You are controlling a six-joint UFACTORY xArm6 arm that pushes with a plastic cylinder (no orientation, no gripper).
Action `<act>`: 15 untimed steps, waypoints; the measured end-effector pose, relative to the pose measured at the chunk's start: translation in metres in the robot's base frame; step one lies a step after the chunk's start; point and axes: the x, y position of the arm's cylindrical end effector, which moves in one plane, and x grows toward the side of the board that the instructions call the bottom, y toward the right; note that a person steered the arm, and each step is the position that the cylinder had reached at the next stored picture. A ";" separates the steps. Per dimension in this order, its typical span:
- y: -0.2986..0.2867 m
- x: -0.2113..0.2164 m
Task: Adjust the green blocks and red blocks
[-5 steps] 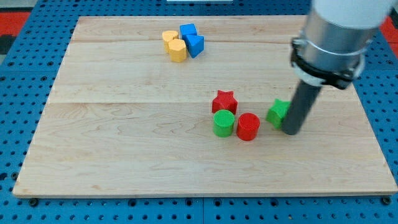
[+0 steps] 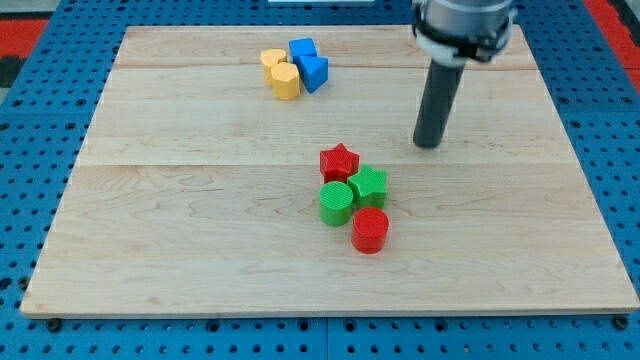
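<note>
Near the middle of the worktop (image 2: 150, 230) we see the four task blocks packed together: the red star (image 2: 339, 161) farthest, the green star (image 2: 369, 186) to its right and nearer, the green cylinder (image 2: 336, 203) on the left, the red cylinder (image 2: 369, 231) nearest. They appear to touch. Our tip (image 2: 428, 145) stands apart, to the right and farther back. We have no hand, only a rod, so nothing spreads or pinches. Pushing one block from here would probably shove its neighbours too, scattering the cluster. The yellow blocks (image 2: 280, 74) and blue blocks (image 2: 307, 63) sit side by side, their shapes clear. The arm's upper part is cut off.
</note>
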 end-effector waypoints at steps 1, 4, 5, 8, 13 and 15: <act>-0.098 -0.005; -0.110 0.052; -0.083 0.026; -0.013 0.132; -0.108 0.170; -0.048 0.176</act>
